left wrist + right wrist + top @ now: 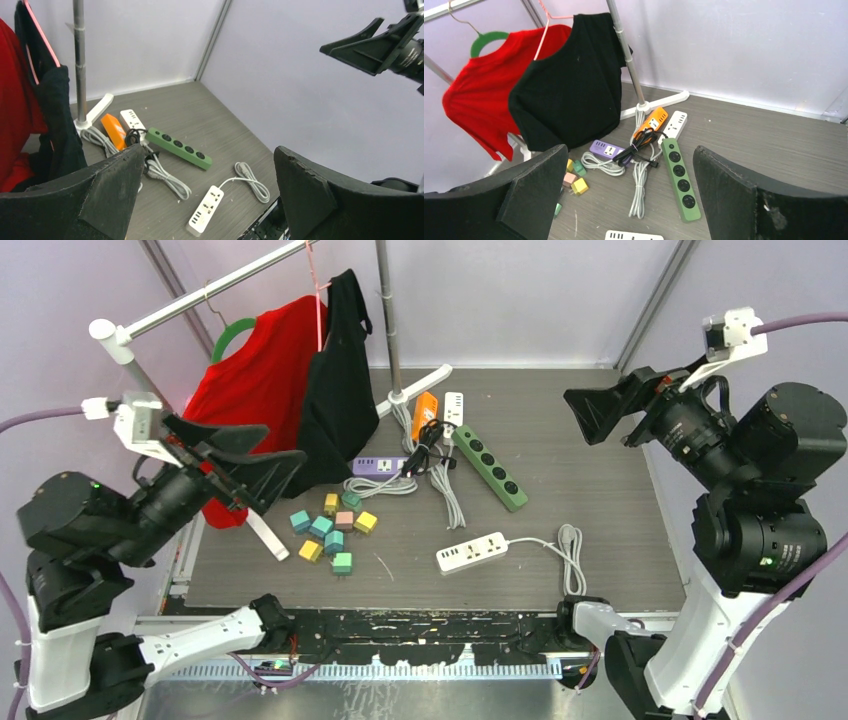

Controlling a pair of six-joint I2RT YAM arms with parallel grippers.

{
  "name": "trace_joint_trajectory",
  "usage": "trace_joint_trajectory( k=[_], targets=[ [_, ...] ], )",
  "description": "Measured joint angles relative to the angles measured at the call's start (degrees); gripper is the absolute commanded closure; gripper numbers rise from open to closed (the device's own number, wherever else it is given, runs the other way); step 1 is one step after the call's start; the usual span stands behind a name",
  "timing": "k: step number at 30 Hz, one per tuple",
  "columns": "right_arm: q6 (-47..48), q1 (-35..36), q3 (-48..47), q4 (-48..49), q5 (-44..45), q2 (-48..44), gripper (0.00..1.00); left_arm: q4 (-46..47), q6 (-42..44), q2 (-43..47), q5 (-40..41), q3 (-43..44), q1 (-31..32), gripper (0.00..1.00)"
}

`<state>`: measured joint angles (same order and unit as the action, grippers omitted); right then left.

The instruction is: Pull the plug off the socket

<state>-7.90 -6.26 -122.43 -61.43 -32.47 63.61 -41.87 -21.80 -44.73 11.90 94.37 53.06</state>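
Several power strips lie on the table: a green one, a white one near the front, a purple one, an orange one and a second white one at the back. Small coloured plugs lie loose in a cluster left of centre. I see no plug seated in any socket. My left gripper hangs open high over the left side. My right gripper hangs open high at the right. Neither holds anything.
A clothes rack stands at the back left with a red shirt and a black shirt hanging close to my left gripper. The rack's white foot and bundled cables lie among the strips. Walls close the back and sides.
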Motion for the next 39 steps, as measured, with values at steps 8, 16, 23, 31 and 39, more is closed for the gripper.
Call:
trace_joint_trajectory(
  k=[8,16,23,31,39],
  targets=[
    [-4.8,-0.9,-1.7,-0.2,2.3,-0.4,0.0,-2.6,-0.2,0.8,-1.0,4.4,0.0,0.0],
    [-5.6,-1.7,-1.7,-0.4,3.3,-0.8,0.0,-4.3,-0.3,1.5,-1.6,4.3,0.0,0.0],
    [-5.8,-2.2,-1.6,-0.4,3.3,-1.9,0.0,-4.8,-0.4,3.3,-1.6,3.5,0.0,0.0],
    [-5.8,-2.6,-1.3,-0.3,3.3,-2.3,0.0,-5.6,-0.3,4.7,-1.4,2.5,0.0,0.01],
    [-5.8,-2.6,-0.5,-0.3,3.3,-2.3,0.0,-5.6,-0.3,4.7,-1.6,1.0,0.0,0.0]
  ],
)
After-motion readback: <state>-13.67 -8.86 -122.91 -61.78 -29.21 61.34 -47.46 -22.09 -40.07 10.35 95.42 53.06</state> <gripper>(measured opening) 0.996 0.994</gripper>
